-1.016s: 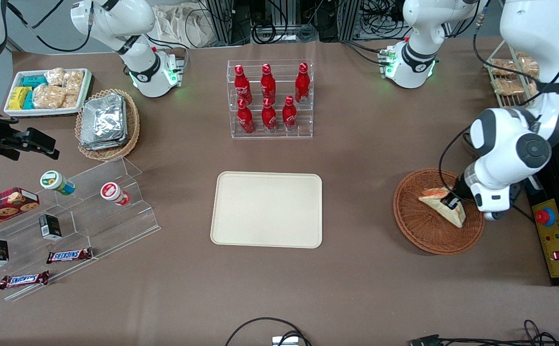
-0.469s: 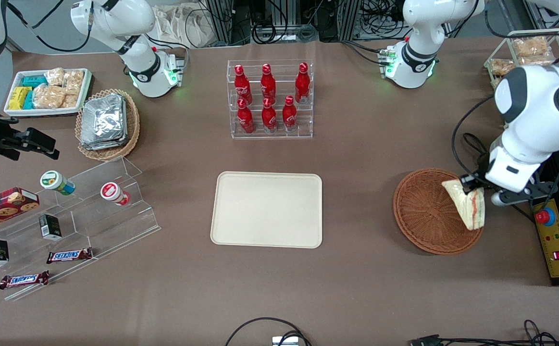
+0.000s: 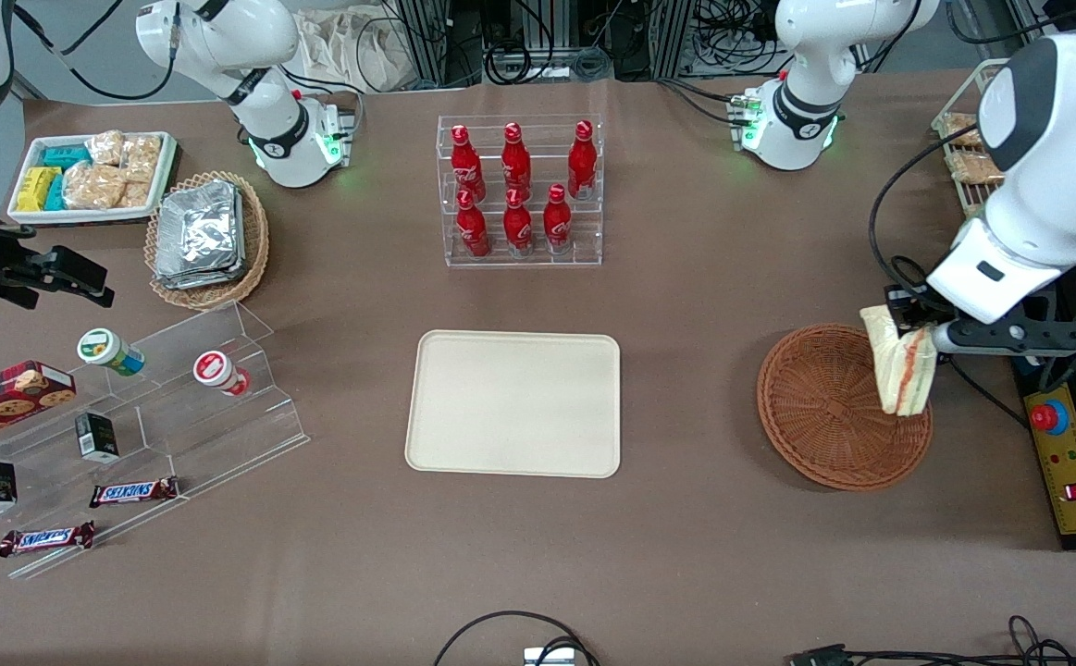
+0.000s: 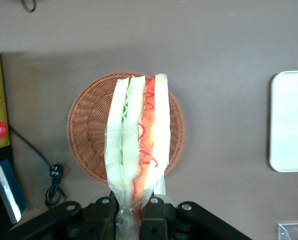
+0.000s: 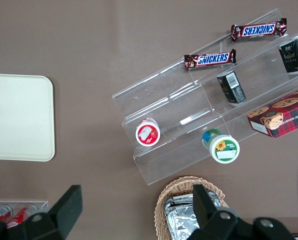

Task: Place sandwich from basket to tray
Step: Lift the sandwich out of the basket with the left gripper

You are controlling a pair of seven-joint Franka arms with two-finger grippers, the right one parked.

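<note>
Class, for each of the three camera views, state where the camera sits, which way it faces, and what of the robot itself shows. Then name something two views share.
Front view: high, facing both arm bases, looking down on the table; the gripper holds the sandwich above the basket.
Left wrist view: on the working arm, looking down past its fingers at the sandwich, the basket and a tray edge.
Right wrist view: on the parked arm, looking down at the snack shelf.
Shared: the tray appears in all three.

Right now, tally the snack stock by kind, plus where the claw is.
Red bottles: 6
Snickers bars: 2
Round tubs: 2
Cookie boxes: 1
Sandwich: 1, held in the claw above the basket
Total: 12
</note>
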